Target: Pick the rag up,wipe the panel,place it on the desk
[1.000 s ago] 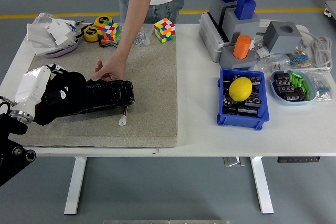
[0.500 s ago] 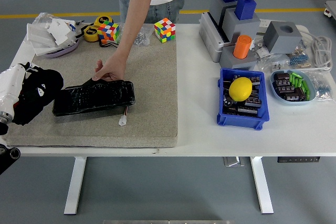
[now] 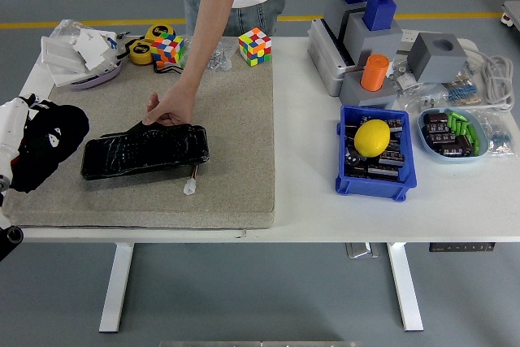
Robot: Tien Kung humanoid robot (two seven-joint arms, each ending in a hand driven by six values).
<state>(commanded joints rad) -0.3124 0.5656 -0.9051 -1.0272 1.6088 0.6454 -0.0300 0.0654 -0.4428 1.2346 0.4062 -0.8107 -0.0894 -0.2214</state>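
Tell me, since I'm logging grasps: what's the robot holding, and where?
The left hand holds the black rag, bunched in its fingers; the exact grip point is hidden.

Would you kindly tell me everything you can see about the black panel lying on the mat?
The panel is a long, flat, glossy black slab with rounded corners; its surface shines, perhaps wet or wrapped in film. It lies flat on the beige mat, lengthwise from left to right and slightly tilted, towards the mat's left half. A person's hand rests on its far edge. A small white piece on a thin wire lies at its near right corner. The black rag, in the robot's left hand, sits clear of its left end.
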